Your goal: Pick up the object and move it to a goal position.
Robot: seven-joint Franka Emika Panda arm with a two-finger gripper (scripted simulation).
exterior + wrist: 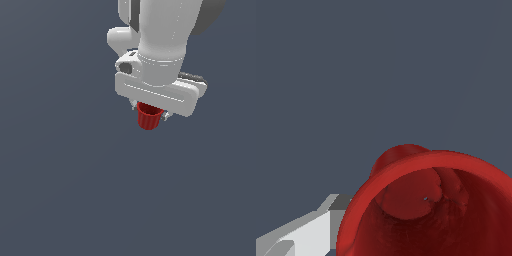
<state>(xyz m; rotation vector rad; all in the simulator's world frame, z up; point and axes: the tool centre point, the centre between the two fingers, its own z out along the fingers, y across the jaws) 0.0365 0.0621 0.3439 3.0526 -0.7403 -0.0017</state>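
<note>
One red cup (pixel 149 119) hangs beneath the white gripper (pixel 150 114), its ribbed, slightly tapered body pointing down with the narrower closed end lowest. Nearly all of it shows in the exterior view, open rim included; only the rim's far edge is tucked up behind the broad white bar of the hand (pixel 159 94), which is far wider than the cup. Small pale fingertips (pixel 166 115) peek out at roughly 3 o'clock of the cup, touching its side, and a sliver of another shows at about 10 o'clock. The pincer is clenched on the cup, holding it clear of the plain dark grey-blue ground (pixel 60 190). The arm rises toward 12 o'clock and out of frame. From the wrist view the cup's open rim (pixel 431 205) fills the near field, its hollow interior visible, with one grey-white finger (pixel 311 232) pressed against the rim's outer wall.
</note>
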